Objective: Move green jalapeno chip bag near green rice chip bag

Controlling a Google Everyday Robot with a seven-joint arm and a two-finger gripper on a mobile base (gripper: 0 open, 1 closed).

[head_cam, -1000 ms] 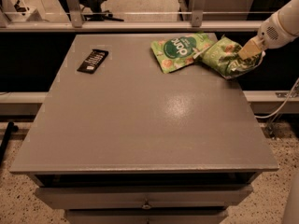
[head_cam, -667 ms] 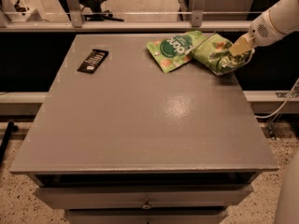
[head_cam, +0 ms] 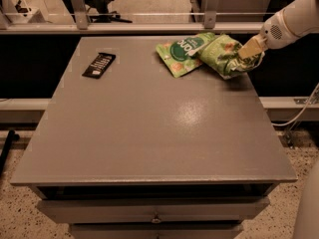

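Observation:
The green jalapeno chip bag (head_cam: 223, 55) is a crinkly light-green bag at the far right of the grey table. It touches and partly overlaps the right edge of the green rice chip bag (head_cam: 182, 52), a smaller bright green bag with a dark round logo that lies flat at the table's back. My gripper (head_cam: 250, 49) comes in from the right on a white arm and is opening at the jalapeno bag's right end.
A black bar-shaped packet (head_cam: 99, 64) lies at the table's back left. The grey table (head_cam: 149, 128) has drawers below its front edge. A railing and dark gap run behind the table. A cable hangs at the right.
My gripper has dragged the jalapeno bag left toward the rice bag. The rice bag has been nudged slightly left. The bags now overlap.

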